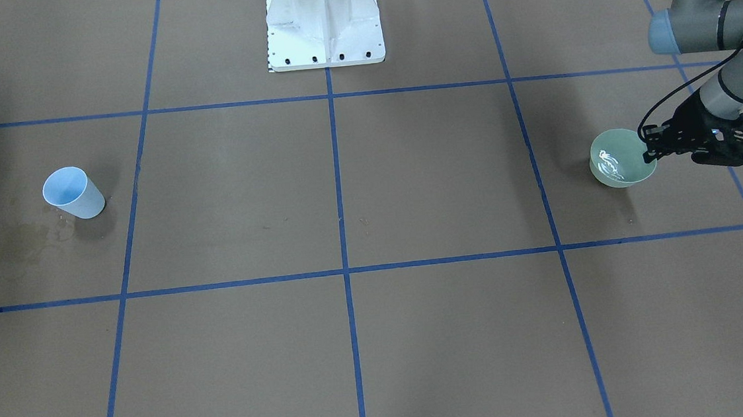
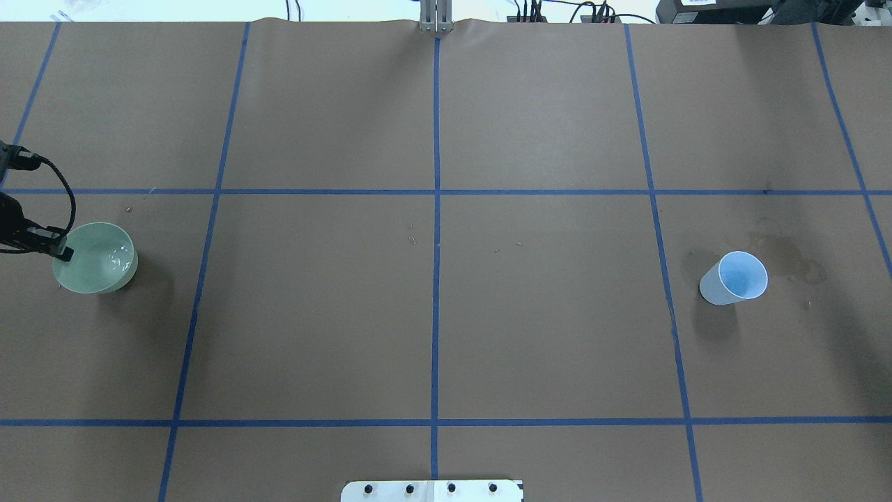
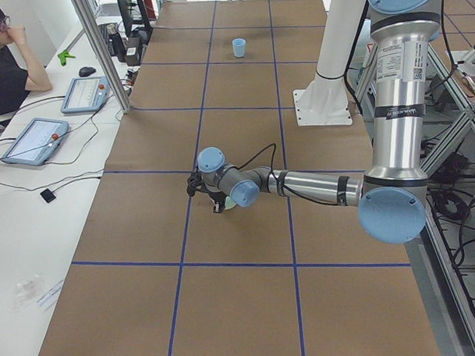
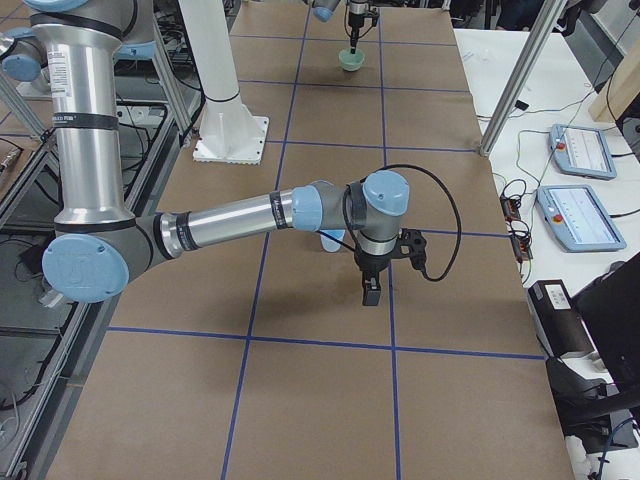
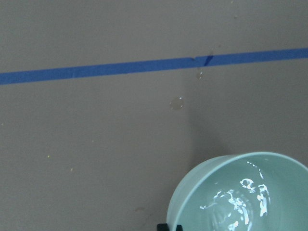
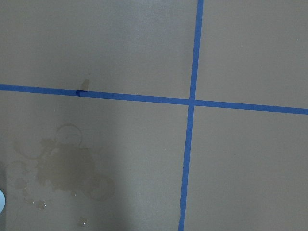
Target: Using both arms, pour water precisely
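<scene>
One claw (image 1: 647, 146) on bowl (image 1: 613, 181) rim

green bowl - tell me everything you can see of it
The bowl is pale green, round, smooth and glossy, like plastic or ceramic. It sits upright at the left end of the brown table and holds shallow water, which shows as white glints. The left gripper appears to pinch its rim.
</scene>
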`<state>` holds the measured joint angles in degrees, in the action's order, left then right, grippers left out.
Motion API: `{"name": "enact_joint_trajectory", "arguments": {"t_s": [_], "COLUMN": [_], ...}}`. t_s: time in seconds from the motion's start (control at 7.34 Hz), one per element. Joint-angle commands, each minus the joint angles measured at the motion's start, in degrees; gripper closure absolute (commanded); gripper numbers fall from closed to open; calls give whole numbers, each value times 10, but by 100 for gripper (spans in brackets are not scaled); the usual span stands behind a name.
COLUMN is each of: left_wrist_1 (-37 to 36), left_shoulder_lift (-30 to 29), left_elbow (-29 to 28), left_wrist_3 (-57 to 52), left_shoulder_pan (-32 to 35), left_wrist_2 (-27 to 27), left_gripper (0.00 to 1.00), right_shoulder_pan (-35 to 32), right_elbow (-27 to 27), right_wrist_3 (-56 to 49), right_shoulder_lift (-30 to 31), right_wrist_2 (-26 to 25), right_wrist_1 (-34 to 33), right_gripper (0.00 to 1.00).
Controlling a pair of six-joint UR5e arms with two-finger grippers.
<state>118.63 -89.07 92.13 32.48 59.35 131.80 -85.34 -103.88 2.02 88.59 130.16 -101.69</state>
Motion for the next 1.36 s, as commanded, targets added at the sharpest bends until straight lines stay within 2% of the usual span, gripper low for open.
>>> {"name": "enact_joint_trajectory", "arguments": {"t_s": [0.0,0.14,0.41,0.68,0.82,0.95,1.23], "left_wrist_1": [0,6,55,30,-49,-137,-293], "left_shoulder_lift": [8,12,43,23,-1,-15,-31], "left_elbow": [-2,-2,2,14,44,99,172], "left_wrist_3": [-18,-18,-16,-11,-15,-22,-127], "left_shoulder_pan": [0,0,1,16,29,31,66], "left_wrist_2": [0,0,2,11,15,8,-6], "left_gripper": [47,1,0,0,0,0,0], "right_shoulder_pan": [0,-1,0,-1,-1,0,0], "right_elbow": [-2,-4,-2,1,2,4,15], "right_wrist_3": [0,0,0,-3,-2,-2,-4], "right_shoulder_lift": [-1,-2,-5,-4,0,2,2], "right_wrist_2": [0,0,-1,-4,-4,-4,-4], "right_wrist_1": [0,0,1,1,1,1,2], "right_gripper": [1,1,1,1,1,1,1]}}
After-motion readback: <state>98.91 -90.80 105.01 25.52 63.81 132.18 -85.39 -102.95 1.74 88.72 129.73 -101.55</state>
